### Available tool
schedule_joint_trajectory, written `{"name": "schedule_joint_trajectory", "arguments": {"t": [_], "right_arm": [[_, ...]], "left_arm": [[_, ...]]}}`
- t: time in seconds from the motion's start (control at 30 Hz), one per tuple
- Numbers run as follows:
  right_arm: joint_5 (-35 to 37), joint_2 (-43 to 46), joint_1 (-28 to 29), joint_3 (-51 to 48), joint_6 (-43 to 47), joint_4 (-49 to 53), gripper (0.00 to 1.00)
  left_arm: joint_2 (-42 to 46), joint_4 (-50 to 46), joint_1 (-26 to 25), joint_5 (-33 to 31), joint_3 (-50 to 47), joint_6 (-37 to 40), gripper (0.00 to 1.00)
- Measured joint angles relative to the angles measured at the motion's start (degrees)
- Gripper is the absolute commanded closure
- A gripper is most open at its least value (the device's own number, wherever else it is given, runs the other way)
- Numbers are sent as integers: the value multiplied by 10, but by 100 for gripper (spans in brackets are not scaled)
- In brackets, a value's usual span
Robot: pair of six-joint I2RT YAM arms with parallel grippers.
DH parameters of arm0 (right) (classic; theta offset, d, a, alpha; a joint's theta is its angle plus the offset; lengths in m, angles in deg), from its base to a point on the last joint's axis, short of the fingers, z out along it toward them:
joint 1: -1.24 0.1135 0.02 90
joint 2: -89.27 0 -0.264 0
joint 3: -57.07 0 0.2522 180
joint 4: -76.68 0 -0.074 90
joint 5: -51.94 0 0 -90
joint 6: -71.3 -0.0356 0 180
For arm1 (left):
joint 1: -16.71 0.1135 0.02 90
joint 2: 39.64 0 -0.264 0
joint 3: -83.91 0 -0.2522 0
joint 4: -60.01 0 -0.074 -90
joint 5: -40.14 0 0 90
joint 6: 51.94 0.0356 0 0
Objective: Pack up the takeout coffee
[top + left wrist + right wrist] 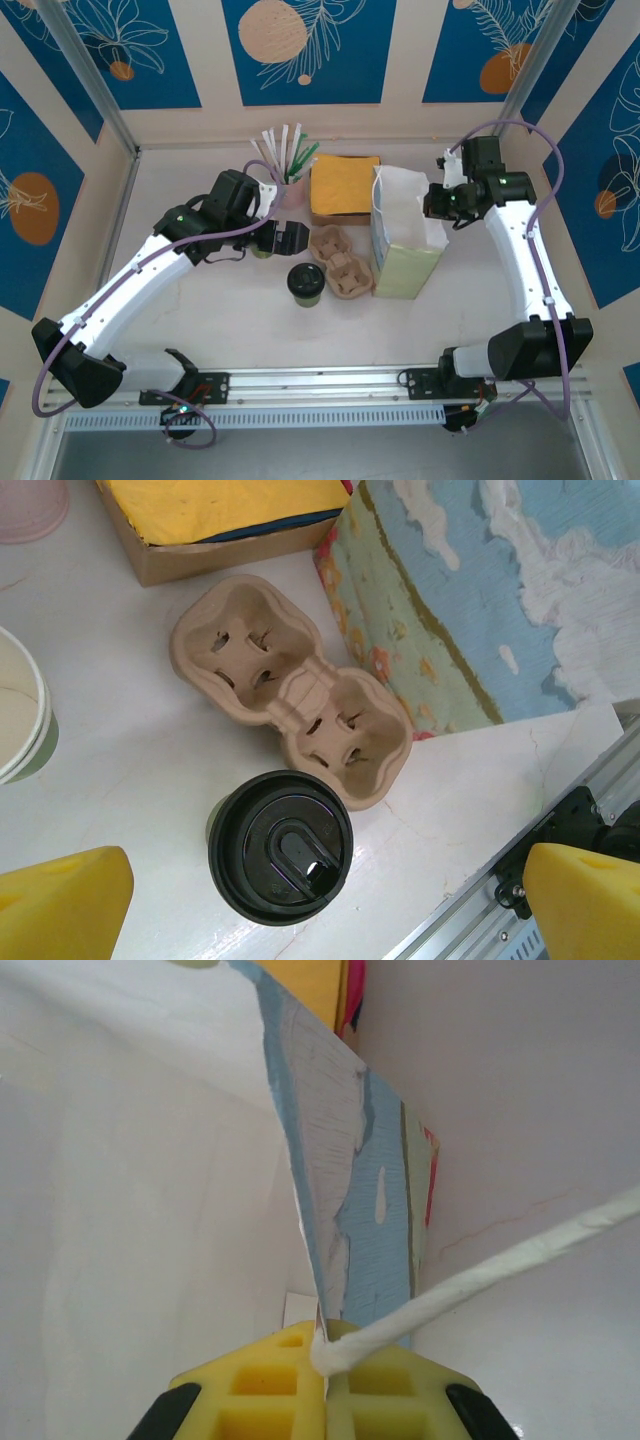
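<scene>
The takeout coffee, an olive cup with a black lid, stands upright on the table just in front of the cardboard cup carrier. My left gripper hovers above the cup, open wide, its yellow fingers far apart on either side of it. A tall paper bag stands open to the right of the carrier. My right gripper is shut on the bag's right rim, beside the white twisted handle.
A lidless green cup stands left of the carrier. A pink cup of straws and a cardboard box of yellow napkins sit behind. The metal rail lines the near edge.
</scene>
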Motion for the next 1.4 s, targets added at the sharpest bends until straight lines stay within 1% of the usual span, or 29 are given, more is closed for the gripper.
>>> {"name": "schedule_joint_trajectory", "arguments": {"t": [0.17, 0.33, 0.43, 0.63, 1.03, 1.17, 1.2, 1.23, 1.27, 1.33, 1.37, 1.4], "right_arm": [[-21, -12, 5, 0, 0, -3, 98], [-26, -21, 17, 5, 1, -5, 98], [-25, -23, 18, 7, 3, -4, 95], [-13, -25, 18, 14, 12, -1, 94], [8, -51, 17, 43, 32, 4, 96], [9, -53, 16, 44, 37, 5, 93], [9, -53, 16, 44, 39, 5, 91], [10, -53, 16, 44, 41, 5, 85], [11, -53, 16, 44, 44, 5, 75], [14, -53, 16, 44, 45, 5, 67], [16, -53, 16, 45, 46, 7, 60], [21, -53, 16, 47, 44, 11, 58]], "left_arm": [[0, 0, 0, 0, 0, 0, 0], [0, 0, 0, 0, 0, -3, 0], [0, 0, 0, 0, 0, -5, 0], [0, 0, 0, 0, 0, -9, 0], [0, -1, 0, 0, 0, -9, 0], [0, -2, 0, 0, 0, -8, 0], [0, -2, 0, 0, 0, -8, 0], [0, -2, 0, 0, 0, -8, 0], [0, -2, 0, 0, 0, -8, 0], [0, -2, 0, 0, 0, -4, 0], [0, -2, 0, 0, 0, -3, 0], [-1, -2, 0, 0, 0, -2, 0]]}}
